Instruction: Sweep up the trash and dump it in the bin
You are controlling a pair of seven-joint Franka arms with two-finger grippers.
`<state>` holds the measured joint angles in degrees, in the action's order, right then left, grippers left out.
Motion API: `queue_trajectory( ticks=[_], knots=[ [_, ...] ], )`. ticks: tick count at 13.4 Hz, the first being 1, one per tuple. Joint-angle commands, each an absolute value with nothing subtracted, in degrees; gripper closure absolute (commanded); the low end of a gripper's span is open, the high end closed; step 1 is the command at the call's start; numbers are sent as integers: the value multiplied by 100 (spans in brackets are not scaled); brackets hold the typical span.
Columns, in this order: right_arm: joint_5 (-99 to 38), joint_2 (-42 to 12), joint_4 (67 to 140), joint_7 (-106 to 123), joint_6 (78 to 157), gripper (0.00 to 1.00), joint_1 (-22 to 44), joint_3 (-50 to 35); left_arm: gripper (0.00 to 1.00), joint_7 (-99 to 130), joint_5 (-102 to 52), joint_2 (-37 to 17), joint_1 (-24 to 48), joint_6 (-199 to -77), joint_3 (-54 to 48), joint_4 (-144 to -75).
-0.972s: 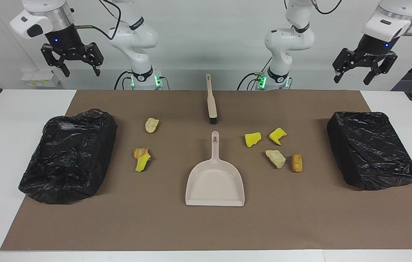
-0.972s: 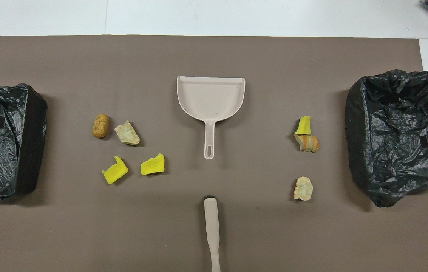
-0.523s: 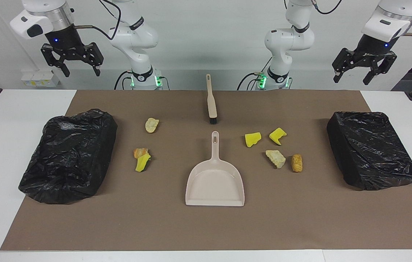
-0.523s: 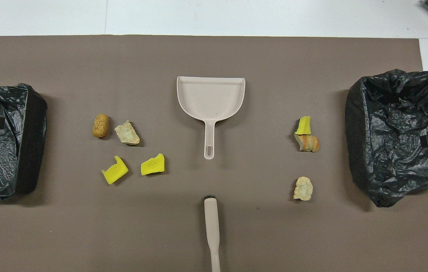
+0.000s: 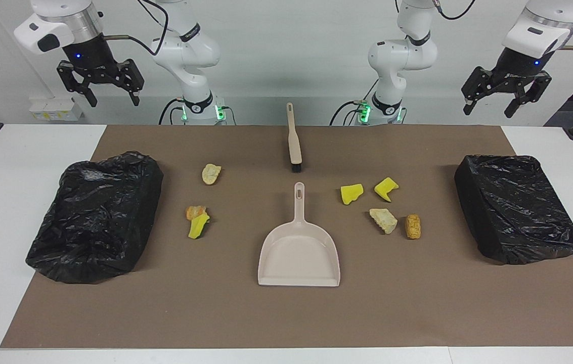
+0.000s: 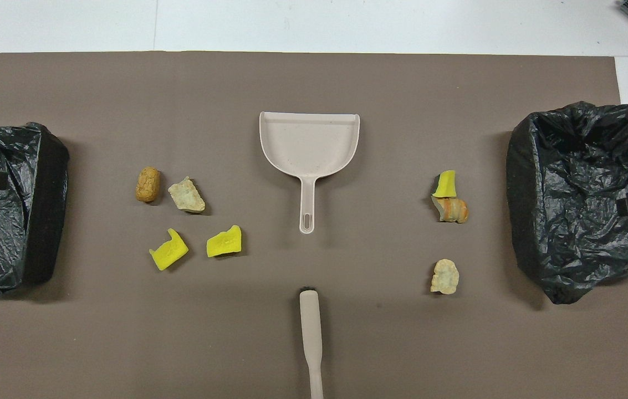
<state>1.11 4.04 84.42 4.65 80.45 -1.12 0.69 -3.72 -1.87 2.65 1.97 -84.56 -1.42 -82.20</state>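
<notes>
Facing view, step: nothing is begun; both tools lie untouched on the brown mat.
Facing view, right gripper: held high at 10 o'clock of the dustpan, fingers spread wide, nothing gripped.
Facing view, left gripper: held high at 2 o'clock, fingers spread, empty.
Facing view, trash: four chunks at 2 o'clock of the pan, three chunks at 10 o'clock, all loose on the mat.
Facing view, next move: judged a descent to the brush at 12 o'clock and to the dustpan handle.
Overhead view, bins: one black-bagged bin at 3 o'clock, another at 9 o'clock, the latter cut by the frame.
Overhead view, hidden: brush handle is cut off at 6 o'clock; only dark shapes are seen over the bins; bin contents cannot be made out.
</notes>
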Motion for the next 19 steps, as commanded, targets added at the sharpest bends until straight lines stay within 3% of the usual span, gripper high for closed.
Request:
queue_trajectory(
  ticks=[1,11,15,19],
  knots=[
    [9,431,8429,448,7928,0,-106,79,0,-343,-237,387,193,-8402,-158,-8323],
    [114,457,8481,457,7945,0,-97,70,0,-308,-290,667,448,-8508,-220,-8770],
    [79,825,9112,492,8024,0,-35,53,0,-133,-299,1098,1166,-8569,-220,-9595],
    [0,906,9422,719,8297,0,-26,44,0,955,-299,1747,2274,-9077,-229,-10930]
  ],
)
